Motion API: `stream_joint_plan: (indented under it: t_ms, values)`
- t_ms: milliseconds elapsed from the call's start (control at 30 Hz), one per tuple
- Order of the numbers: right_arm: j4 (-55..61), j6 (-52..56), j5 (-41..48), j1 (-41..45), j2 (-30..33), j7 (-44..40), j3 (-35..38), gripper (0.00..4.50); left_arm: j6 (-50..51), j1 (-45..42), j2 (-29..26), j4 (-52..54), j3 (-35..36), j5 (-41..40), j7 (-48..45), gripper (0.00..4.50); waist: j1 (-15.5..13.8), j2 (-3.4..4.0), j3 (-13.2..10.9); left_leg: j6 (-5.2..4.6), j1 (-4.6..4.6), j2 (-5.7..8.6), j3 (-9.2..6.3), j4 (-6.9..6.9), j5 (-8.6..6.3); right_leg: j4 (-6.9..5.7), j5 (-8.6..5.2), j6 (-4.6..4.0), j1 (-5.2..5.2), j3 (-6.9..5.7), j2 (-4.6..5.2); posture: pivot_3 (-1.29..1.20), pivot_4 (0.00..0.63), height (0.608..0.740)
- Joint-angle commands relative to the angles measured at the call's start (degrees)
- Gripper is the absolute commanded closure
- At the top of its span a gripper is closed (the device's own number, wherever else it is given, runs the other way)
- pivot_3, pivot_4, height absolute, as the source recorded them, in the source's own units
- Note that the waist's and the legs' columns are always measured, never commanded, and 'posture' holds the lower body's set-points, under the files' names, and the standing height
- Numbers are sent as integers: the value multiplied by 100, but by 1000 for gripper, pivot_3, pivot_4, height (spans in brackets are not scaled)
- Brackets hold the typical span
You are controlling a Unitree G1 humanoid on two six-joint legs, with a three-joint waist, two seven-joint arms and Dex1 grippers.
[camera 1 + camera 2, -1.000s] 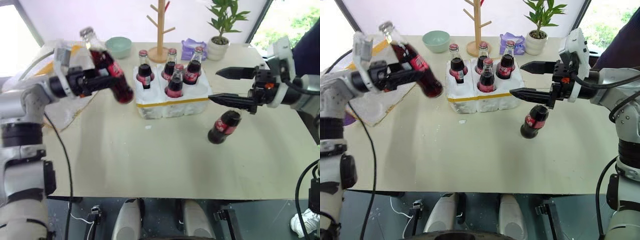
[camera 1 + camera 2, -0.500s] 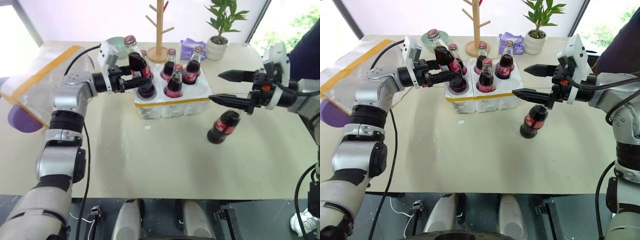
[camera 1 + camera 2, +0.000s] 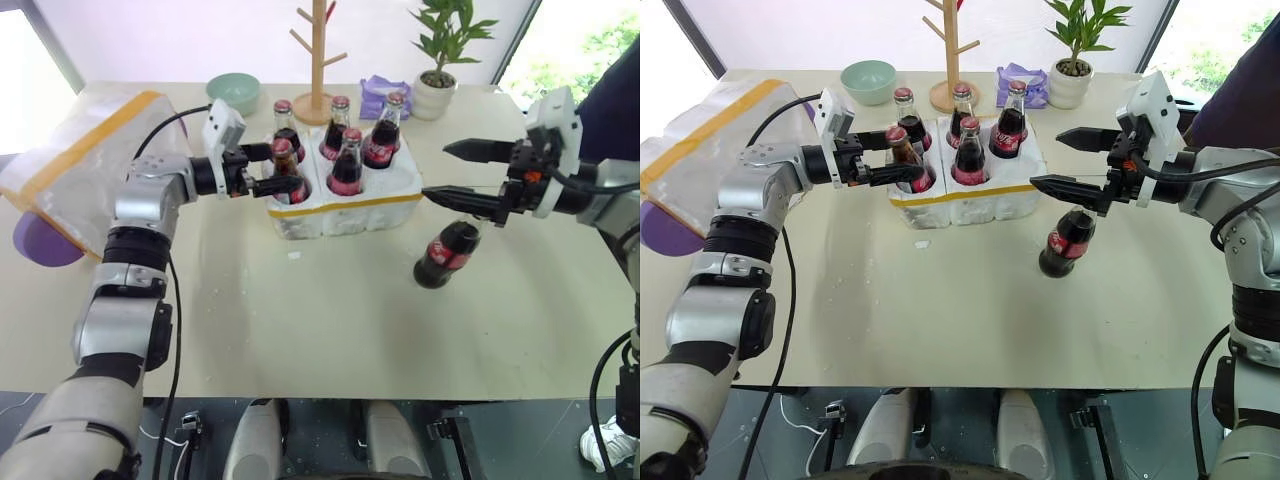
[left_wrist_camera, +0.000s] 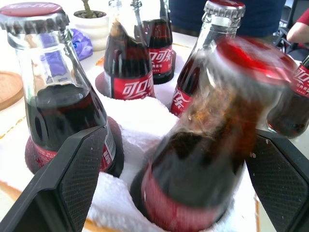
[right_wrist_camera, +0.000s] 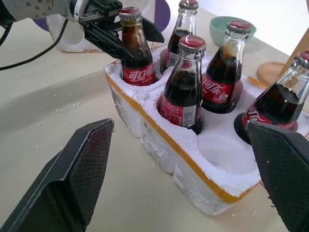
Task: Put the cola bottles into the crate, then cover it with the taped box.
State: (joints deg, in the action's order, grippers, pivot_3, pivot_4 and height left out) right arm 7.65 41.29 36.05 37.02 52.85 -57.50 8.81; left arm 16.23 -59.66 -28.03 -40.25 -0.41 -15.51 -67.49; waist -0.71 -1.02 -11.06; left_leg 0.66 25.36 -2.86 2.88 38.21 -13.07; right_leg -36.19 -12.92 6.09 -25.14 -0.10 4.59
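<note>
The crate [image 3: 340, 205], a low white styrofoam block with a yellow band, stands mid-table with several cola bottles upright in its wells. A further cola bottle [image 3: 284, 170] sits in the front-left well. My left gripper [image 3: 290, 167] is open, one finger on each side of that bottle with gaps showing. The front-right well [image 5: 224, 150] is empty. One cola bottle [image 3: 447, 253] stands on the table to the right of the crate. My right gripper [image 3: 433, 172] hangs open by it, holding nothing. The taped box [image 3: 85, 150] lies at the far left.
Behind the crate stand a green bowl [image 3: 236, 92], a wooden peg rack [image 3: 320, 60], a purple cloth [image 3: 380, 95] and a potted plant [image 3: 440, 70]. A purple object [image 3: 40, 235] pokes out under the taped box. A person's dark sleeve [image 3: 618, 80] shows at the right edge.
My left gripper carried the tilted bottle rightward to the crate, lowered it into the front-left well and opened around it. The right gripper stayed open by the standing bottle.
</note>
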Motion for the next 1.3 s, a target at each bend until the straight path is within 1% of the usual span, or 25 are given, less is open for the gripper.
stream_joint_plan:
  t_ms: [33,67,167,267,333,400,500,567,633,700,800,933,1300]
  values:
    - [212,-18,35,-142,270,-6,431,0,194,26,-208,540,95,-165,-278,18,0,0,0,0,0,0,0,0,0,0,0,0,0,0,0,0,150,740]
    - [255,17,58,-267,404,-58,582,0,405,59,-308,765,169,-317,-421,18,2,0,0,0,1,0,0,0,0,1,0,0,0,0,0,0,150,740]
    - [283,247,259,-766,921,-294,1366,0,1319,1,-740,1366,465,-877,-779,18,0,-1,-3,0,7,0,-1,-4,0,0,-1,0,-6,-1,0,0,150,740]
    - [345,316,215,-1500,1135,-368,2142,0,2140,88,-1212,1939,525,-1393,-1281,18,10,0,-2,-1,4,-1,-1,-6,-1,1,-1,0,-6,0,0,0,150,740]
    - [464,-71,-273,-2277,947,-134,2587,0,2636,264,-1539,2492,467,-1729,-1648,18,9,-5,3,-1,-7,-1,-2,-7,-1,1,-1,0,4,-1,0,0,150,740]
    - [660,-291,-574,-2998,683,90,2889,0,2877,457,-1745,2962,349,-1887,-1845,18,11,-4,4,-1,-23,-2,-4,-7,-2,4,-3,1,24,-2,-1,0,150,740]
    - [1214,-100,-277,-3794,65,284,3262,0,2731,783,-1831,3469,106,-1812,-1924,18,0,2,7,0,-38,0,-1,-4,-2,8,-12,-16,41,0,2,0,150,740]
    - [1600,-213,-235,-4116,-505,646,3125,0,2633,881,-1732,3617,-3,-1767,-1848,18,6,2,7,0,-47,0,-3,-3,-1,7,-14,-20,49,1,1,0,150,740]
    - [1939,-445,-326,-4251,-1126,1105,2761,0,2644,886,-1576,3611,-67,-1789,-1712,18,14,-4,10,1,-56,-1,-4,-1,-1,7,-16,-23,56,3,-1,0,150,740]
    - [2110,-434,-326,-4158,-1528,1511,2473,0,2702,852,-1460,3576,-129,-1791,-1603,18,53,-2,9,1,-68,-2,-6,-2,-1,8,-17,-25,66,4,-3,0,150,740]
    - [2066,-359,-182,-3882,-1886,1890,2221,0,2632,840,-1329,3617,-179,-1795,-1565,18,94,1,8,2,-73,-1,-2,-5,-1,7,-17,-25,66,10,-2,0,150,740]
    - [1720,-428,-134,-3669,-2015,1942,1962,0,2569,801,-1234,3588,-174,-1793,-1487,18,124,0,8,1,-73,-1,-4,-8,-1,7,-17,-24,67,8,-3,0,150,740]
    - [1541,-422,179,-3357,-2069,1733,1315,0,2475,836,-1231,3644,-174,-1789,-1376,18,133,0,8,0,-74,-1,-4,-11,-1,7,-17,-23,67,8,-3,0,150,740]
